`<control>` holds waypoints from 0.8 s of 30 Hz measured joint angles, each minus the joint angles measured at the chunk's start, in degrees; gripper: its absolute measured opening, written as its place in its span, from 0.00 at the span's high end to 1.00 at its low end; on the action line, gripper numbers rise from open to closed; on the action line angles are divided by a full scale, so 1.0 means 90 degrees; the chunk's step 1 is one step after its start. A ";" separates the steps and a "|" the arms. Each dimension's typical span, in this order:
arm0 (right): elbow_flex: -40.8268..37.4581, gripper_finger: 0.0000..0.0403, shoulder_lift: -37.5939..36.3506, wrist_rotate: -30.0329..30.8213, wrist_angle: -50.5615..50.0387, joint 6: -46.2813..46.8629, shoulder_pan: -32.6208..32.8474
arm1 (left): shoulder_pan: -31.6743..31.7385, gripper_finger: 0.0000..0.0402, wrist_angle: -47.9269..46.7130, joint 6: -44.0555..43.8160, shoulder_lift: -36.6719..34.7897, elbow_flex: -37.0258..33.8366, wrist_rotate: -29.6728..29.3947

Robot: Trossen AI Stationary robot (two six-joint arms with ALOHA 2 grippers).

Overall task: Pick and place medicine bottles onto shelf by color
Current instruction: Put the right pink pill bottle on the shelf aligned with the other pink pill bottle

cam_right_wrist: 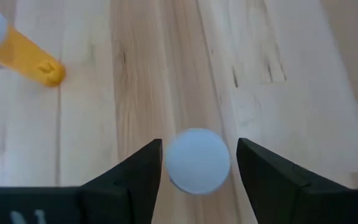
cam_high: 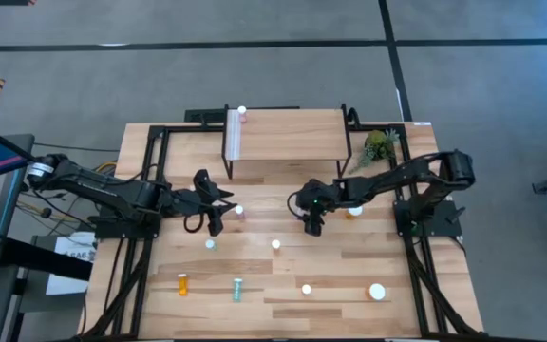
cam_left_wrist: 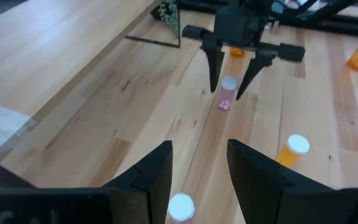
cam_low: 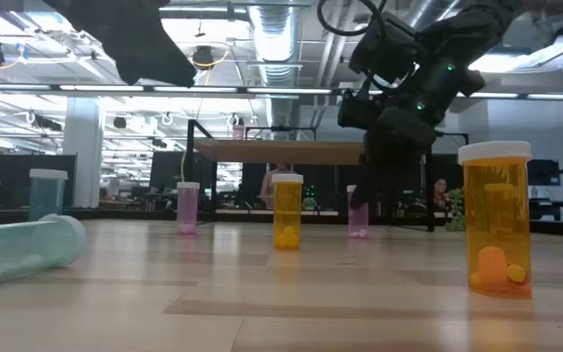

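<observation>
Shelf (cam_high: 288, 128) at table's (cam_high: 349, 275) rear centre, w/ bottles (cam_high: 276, 245) scattered in front, one bottle (cam_high: 242, 111) apparently on shelf's back-left corner.

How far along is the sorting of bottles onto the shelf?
Barely started: one pink bottle stands on the shelf. The right pincer is open around another pink bottle on the table, and the left pincer is open over a third. Orange and teal bottles remain on the table.
</observation>
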 joint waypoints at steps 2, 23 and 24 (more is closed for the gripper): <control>-0.0002 0.47 -0.0042 0.0000 -0.0053 -0.0014 0.0000 | 0.0000 0.65 -0.0038 0.0000 0.0029 0.0000 0.0002; 0.0004 0.66 -0.0124 0.0000 -0.0206 -0.0079 0.0000 | 0.0000 0.65 0.0088 0.0021 0.0022 0.0000 -0.0009; 0.0019 0.65 -0.0157 0.0000 -0.0304 -0.0078 0.0000 | 0.0000 0.65 0.0130 0.0063 0.0022 0.0000 -0.0009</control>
